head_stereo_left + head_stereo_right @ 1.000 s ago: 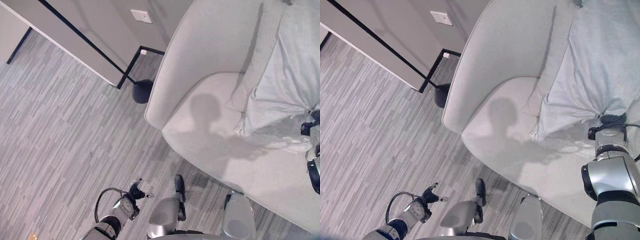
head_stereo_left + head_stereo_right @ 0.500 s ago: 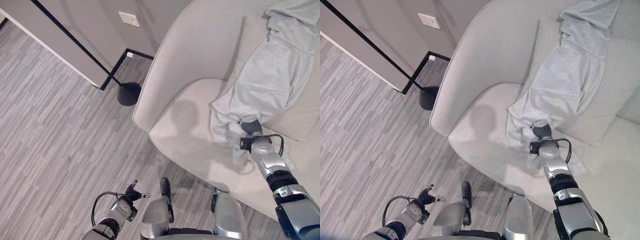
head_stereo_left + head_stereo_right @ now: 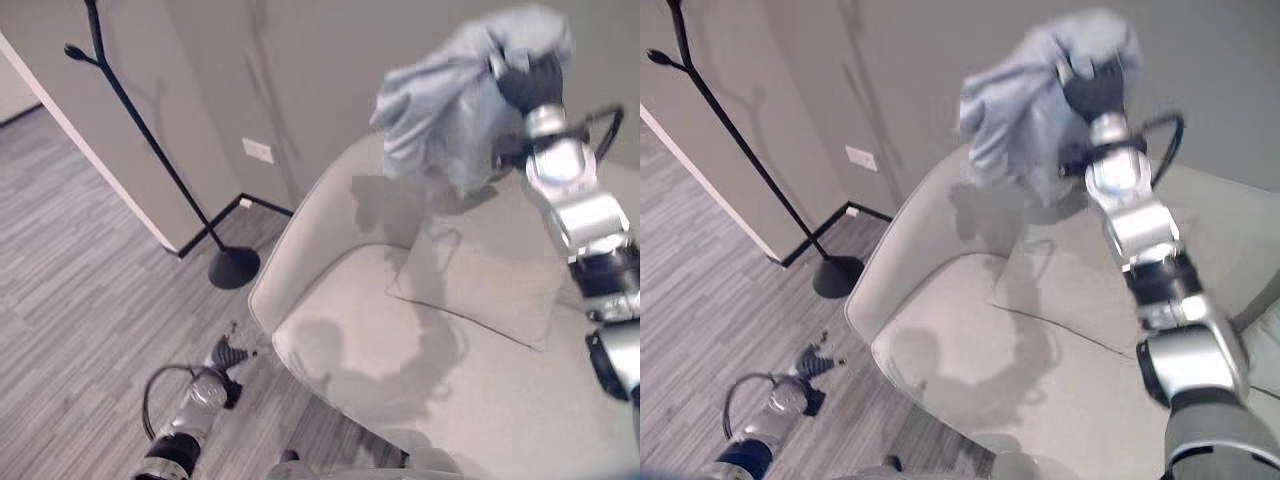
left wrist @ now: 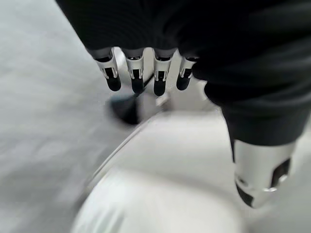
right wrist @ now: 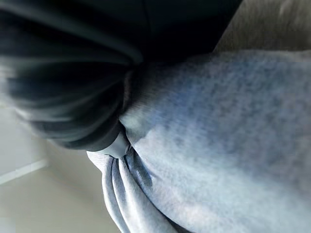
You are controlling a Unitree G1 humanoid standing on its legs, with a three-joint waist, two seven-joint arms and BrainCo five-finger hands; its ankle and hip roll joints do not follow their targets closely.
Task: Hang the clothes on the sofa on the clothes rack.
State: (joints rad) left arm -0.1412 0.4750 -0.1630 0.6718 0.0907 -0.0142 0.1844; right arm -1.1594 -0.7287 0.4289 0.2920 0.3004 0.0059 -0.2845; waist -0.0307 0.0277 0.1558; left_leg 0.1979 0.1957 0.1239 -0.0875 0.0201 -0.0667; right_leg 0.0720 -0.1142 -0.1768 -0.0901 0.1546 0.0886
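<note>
**Garment lifted clear of the sofa, rack off to the left**

The right hand [image 3: 1092,88] is raised high above the sofa [image 3: 330,300] with a pale grey garment [image 3: 440,110] bunched in its grasp. In the right wrist view the cloth gathers into folds where it meets the dark hand, which suggests the fingers are clenched on a fistful of fabric rather than on a hem or collar — a grip good for lifting, less so for spreading. The garment hangs in a loose clump beside and below the hand, free of the seat and of the grey cushion [image 3: 490,270] leaning against the backrest, so nothing drags as the arm carries it.

The black clothes rack [image 3: 150,150] stands on the striped floor to the left of the sofa, its round base [image 3: 234,268] just beside the armrest and its upper pegs near the top left corner of the eye views. It is well apart from the held garment; the judgement is that the arm must swing the cloth leftward and keep it high enough to drop over a peg.

The left hand [image 4: 146,73] hangs low over the floor by the sofa's front edge — its fingers straight and relaxed, holding nothing, already on its way up.
</note>
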